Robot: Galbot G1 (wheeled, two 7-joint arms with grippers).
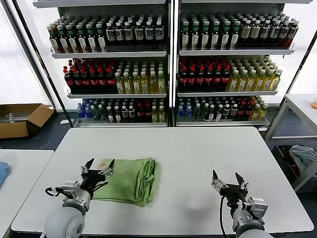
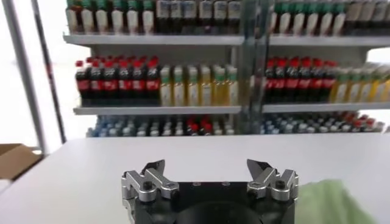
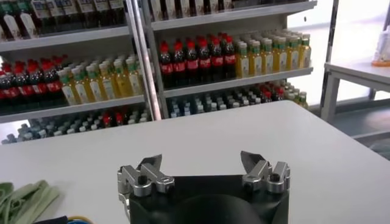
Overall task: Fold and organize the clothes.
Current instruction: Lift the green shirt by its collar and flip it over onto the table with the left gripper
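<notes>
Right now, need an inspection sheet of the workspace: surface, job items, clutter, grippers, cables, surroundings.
Surface: white rounded table, mostly bare.
Job's things: light green soft-cloth polo shirt, folded into a compact stack on the table's left half, red-and-white print showing at its left edge.
Clutter: nothing seen on the table.
Grippers: left gripper open, over the shirt's left edge, holding nothing; right gripper open, over bare table, idle.
Cables: black cable looped beside the left wrist.
Surroundings: bottle shelves behind; cardboard box on floor left; side table right.
</notes>
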